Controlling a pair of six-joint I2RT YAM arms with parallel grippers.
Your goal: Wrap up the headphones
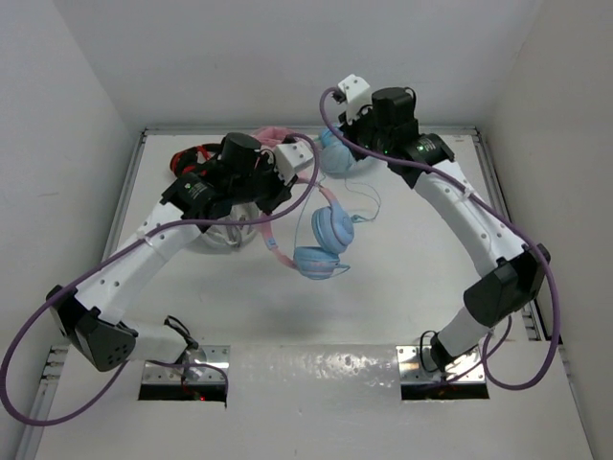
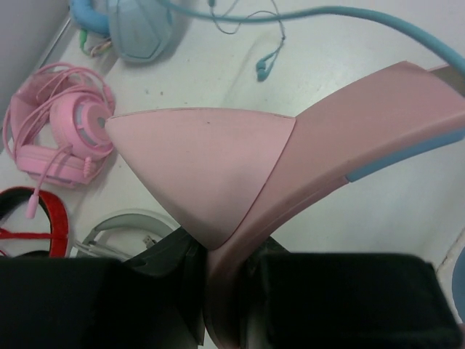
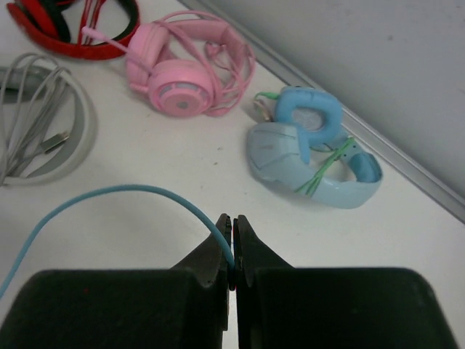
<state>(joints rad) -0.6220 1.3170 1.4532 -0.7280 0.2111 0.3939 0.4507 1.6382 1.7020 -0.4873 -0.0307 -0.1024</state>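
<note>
The headphones [image 1: 324, 240] are held up by the headband [image 2: 363, 123] in the closed left end effector [image 2: 232, 291], hanging beneath it, and the teal cable [image 3: 109, 193] is pinched in the fully closed right end effector [image 3: 232, 251]; the thin cable could be slipped out or snagged on the blue pair [image 3: 305, 156] ahead.

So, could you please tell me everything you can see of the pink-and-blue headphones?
The headphones have two light blue earcups, a smooth pink headband with a triangular ear, and a thin teal cable. The left claw grips the headband beside the ear; the right claw pinches the cable.
</note>
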